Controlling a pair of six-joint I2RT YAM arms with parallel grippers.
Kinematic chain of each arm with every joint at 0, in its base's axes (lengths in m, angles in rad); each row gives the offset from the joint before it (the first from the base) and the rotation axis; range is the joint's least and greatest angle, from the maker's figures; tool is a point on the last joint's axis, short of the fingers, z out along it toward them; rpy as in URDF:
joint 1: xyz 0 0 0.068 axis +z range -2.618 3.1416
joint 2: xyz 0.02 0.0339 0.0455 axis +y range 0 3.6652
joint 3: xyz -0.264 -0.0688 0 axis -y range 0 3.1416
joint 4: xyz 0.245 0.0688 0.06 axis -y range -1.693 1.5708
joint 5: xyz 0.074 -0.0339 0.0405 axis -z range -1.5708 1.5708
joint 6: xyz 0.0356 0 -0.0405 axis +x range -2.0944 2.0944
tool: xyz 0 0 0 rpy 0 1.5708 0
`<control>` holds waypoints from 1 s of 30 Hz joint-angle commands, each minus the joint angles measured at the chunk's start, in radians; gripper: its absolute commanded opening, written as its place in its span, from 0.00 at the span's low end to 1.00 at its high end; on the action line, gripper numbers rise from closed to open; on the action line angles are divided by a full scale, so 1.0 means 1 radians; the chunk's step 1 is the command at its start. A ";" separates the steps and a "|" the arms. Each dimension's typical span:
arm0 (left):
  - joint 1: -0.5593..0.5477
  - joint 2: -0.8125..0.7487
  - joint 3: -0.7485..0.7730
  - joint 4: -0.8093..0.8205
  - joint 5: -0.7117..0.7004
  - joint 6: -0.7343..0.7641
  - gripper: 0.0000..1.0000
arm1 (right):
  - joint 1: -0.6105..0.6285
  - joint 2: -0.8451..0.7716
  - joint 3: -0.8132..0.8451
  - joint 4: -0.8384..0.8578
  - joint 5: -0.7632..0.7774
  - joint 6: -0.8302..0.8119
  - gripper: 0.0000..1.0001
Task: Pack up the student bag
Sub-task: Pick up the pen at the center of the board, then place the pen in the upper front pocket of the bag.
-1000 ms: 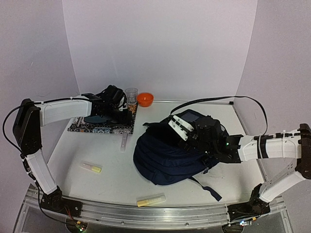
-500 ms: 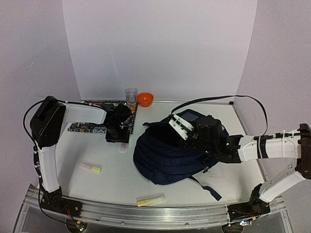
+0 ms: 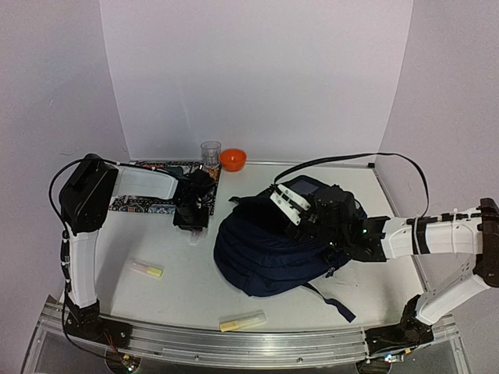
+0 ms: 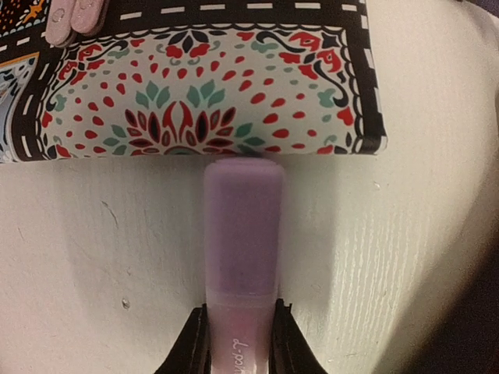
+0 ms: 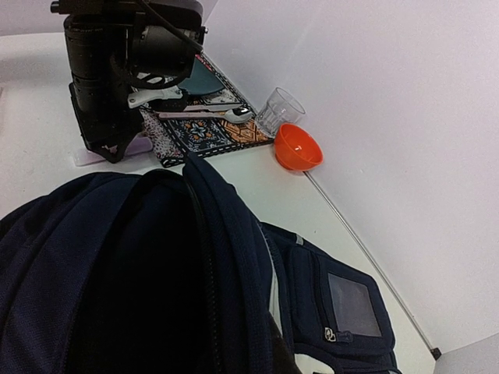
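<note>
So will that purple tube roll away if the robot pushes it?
Probably sideways: the purple tube looks round and smooth. Its end meets the patterned mat, which may stop it lengthwise. Looks like hard plastic, so likely stiff.

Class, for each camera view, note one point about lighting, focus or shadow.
Top external view: even, soft light; the navy-blue fabric backpack reads almost black, detail lost. Left wrist view: the lilac plastic tube at the left pincer is soft-focus, the floral patterned mat sharper, the bottom right corner dark. Right wrist view: the near backpack is underexposed, the orange plastic bowl crisp.
</note>
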 commanded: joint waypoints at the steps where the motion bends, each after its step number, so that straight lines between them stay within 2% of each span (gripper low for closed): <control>1: 0.010 -0.099 -0.032 -0.009 0.052 -0.043 0.07 | -0.005 0.020 0.090 0.146 -0.027 0.010 0.00; 6: 0.013 -0.204 -0.053 -0.006 0.126 -0.121 0.05 | -0.006 0.066 0.135 0.141 -0.019 0.017 0.00; 10: 0.012 -0.289 -0.073 0.016 0.290 -0.194 0.05 | -0.005 0.104 0.171 0.147 -0.031 0.037 0.00; 19: -0.019 -0.471 -0.212 0.238 0.603 -0.426 0.06 | -0.002 0.192 0.253 0.168 -0.047 0.055 0.00; 25: -0.108 -0.479 -0.225 0.407 0.595 -0.580 0.06 | -0.001 0.218 0.270 0.180 -0.071 0.071 0.00; 30: -0.117 -0.442 -0.232 0.571 0.579 -0.708 0.06 | 0.002 0.223 0.271 0.189 -0.090 0.087 0.00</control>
